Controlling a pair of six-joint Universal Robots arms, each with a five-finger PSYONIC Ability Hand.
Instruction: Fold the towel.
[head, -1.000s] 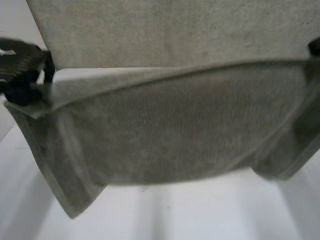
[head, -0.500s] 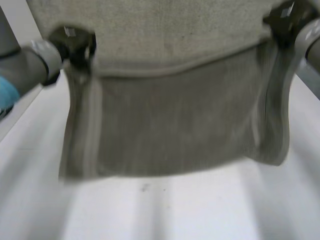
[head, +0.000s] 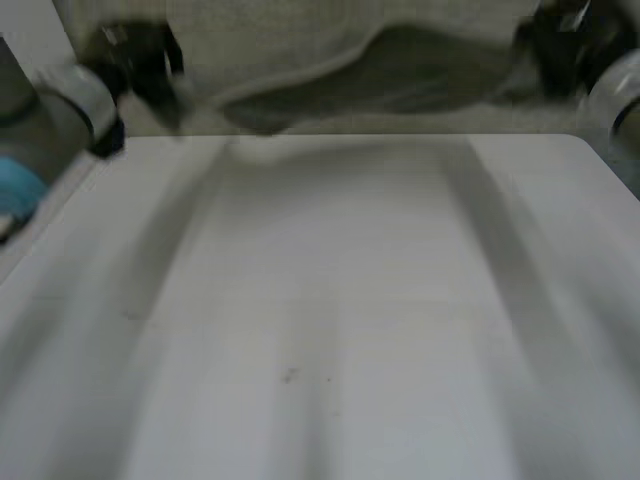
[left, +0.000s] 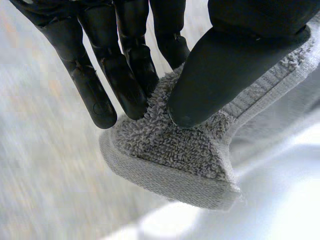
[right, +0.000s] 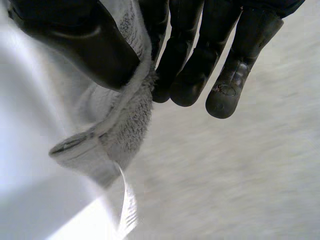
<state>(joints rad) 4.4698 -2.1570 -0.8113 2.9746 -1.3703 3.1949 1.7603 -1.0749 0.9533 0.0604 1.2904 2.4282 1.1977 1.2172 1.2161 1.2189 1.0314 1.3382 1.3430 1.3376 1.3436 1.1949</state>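
left wrist view, left hand (left: 227, 62) pinching towel (left: 175, 150)

We are watching the towel (head: 300, 45) flung up in the air near the top of the head view, its upper edge still in view. The left hand (head: 145, 65) and right hand (head: 555, 45) are blurring there, and each thumb is covering the cloth it is pinching.
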